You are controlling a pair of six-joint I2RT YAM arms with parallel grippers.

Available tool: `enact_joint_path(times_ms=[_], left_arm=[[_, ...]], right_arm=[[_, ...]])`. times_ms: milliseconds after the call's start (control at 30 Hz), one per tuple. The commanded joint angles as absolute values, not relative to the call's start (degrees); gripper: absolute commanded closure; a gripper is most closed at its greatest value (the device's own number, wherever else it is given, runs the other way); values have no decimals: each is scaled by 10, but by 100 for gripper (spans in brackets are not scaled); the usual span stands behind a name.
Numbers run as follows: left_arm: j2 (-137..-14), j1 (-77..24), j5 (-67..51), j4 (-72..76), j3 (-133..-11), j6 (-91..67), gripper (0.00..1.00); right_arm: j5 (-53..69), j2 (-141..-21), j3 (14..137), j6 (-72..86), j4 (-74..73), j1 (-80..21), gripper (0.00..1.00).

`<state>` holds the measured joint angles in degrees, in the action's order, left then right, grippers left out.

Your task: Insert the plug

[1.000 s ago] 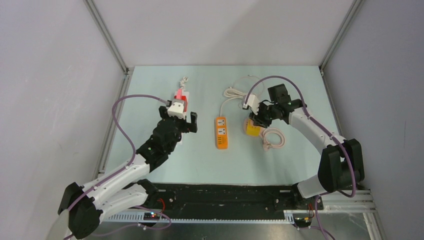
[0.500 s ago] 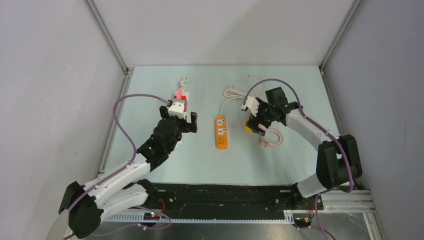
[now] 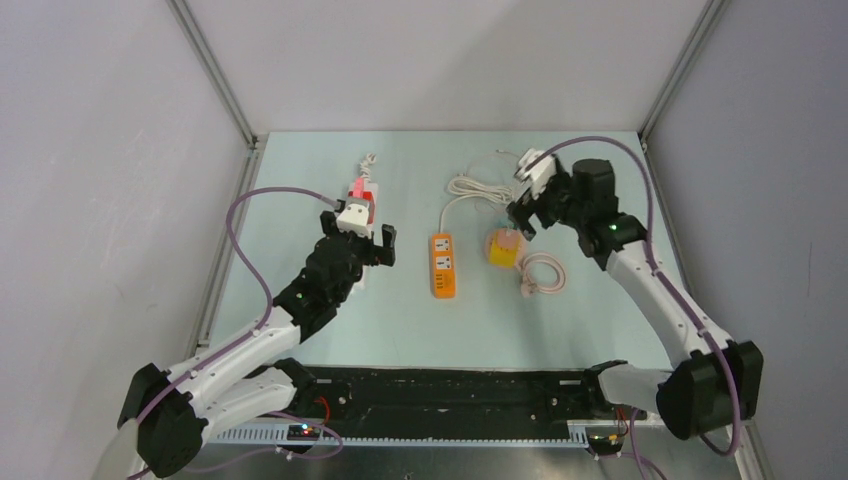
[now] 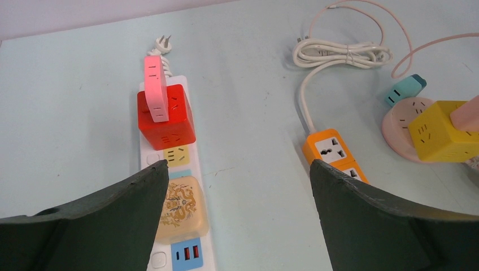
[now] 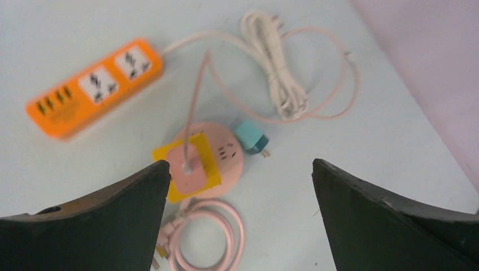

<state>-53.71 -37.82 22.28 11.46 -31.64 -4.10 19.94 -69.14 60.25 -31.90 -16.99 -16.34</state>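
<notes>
Right gripper (image 3: pixel 522 214) has lifted off the yellow cube socket (image 4: pixel 438 135), its fingers now spread wide and empty. The flat pink plug (image 5: pixel 183 162) stands pushed into that cube's top face. Left gripper (image 3: pixel 357 240) hovers, fingers spread, over the long white power strip (image 4: pixel 181 81).

The white strip (image 4: pixel 176 155) passes under the left finger of the left gripper (image 4: pixel 238 164) and off the bottom edge. The near end of the orange strip (image 4: pixel 333 149) hides behind the right finger. Ahead-right, the frame edge cuts the pink plug (image 4: pixel 466 116) on the yellow cube (image 4: pixel 435 135). Under the right gripper (image 5: pixel 240 162) everything is blurred, and the pink coil (image 5: pixel 206 204) leaves the bottom edge.
</notes>
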Motion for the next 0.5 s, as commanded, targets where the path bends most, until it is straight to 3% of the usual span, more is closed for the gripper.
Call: enact_joint_path(times_ms=[0,267,467], left_arm=[[-530,-375,230,141,-323,-42,2],[-535,-373,227,144,-330,-44,2],[-546,-373,218,144,-347,-43,2]], right_arm=[[61,-658,647,-60,-82,-115,1],[75,-713,698,155,-141,-31,1],[138,-844,746,182,-224,-29,1]])
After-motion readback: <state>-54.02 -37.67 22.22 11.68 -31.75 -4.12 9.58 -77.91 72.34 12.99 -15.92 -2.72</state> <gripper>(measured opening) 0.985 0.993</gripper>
